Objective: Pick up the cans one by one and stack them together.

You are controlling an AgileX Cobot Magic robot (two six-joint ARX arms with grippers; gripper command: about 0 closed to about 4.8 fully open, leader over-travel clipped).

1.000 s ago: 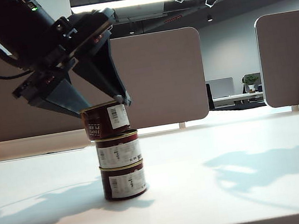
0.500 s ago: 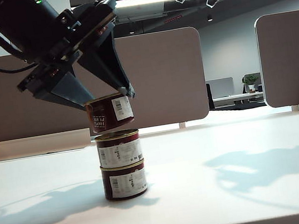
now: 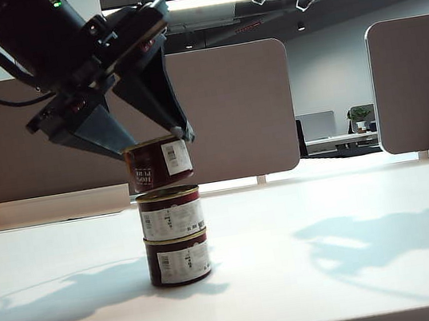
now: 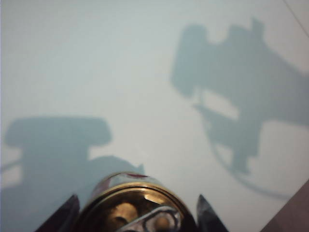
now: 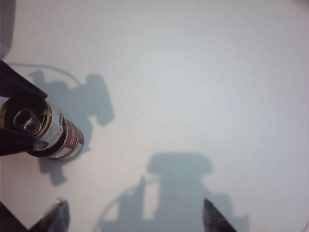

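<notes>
- Nearest thing to the exterior camera is the white counter (image 3: 336, 271), and the landmark on it is the two-high stack: a short maroon tin with a white barcode label at the bottom (image 3: 178, 259) and an identical maroon tin with a gold lid sitting on top of it (image 3: 171, 213).
- Directly over that stack is the third squat maroon tin with the gold pull-tab lid (image 3: 158, 162). The left gripper (image 3: 152, 147) has it clamped by the sides, one dark finger on each flank of the tin.
- That's the relation to watch: the held tin sits just above the stack's top lid, with a narrow gap that I can make out. It's tilted a bit rather than level, and looks shifted slightly off the stack's centre, toward the arm's side.
- My read is the next move needs it levelled and centred over the stack before lowering or letting go, otherwise it could land on the rim and slide off.
- The left wrist view confirms the grip: the gold lid (image 4: 137, 210) is right between the two fingertips.
- The right gripper (image 5: 133, 212) is high above and well off to the side of the stack, jaws spread apart with nothing between them. From there it sees the stack from above (image 5: 46, 133).
- So the left arm is obviously the nearer one; the right is out of it.
</notes>
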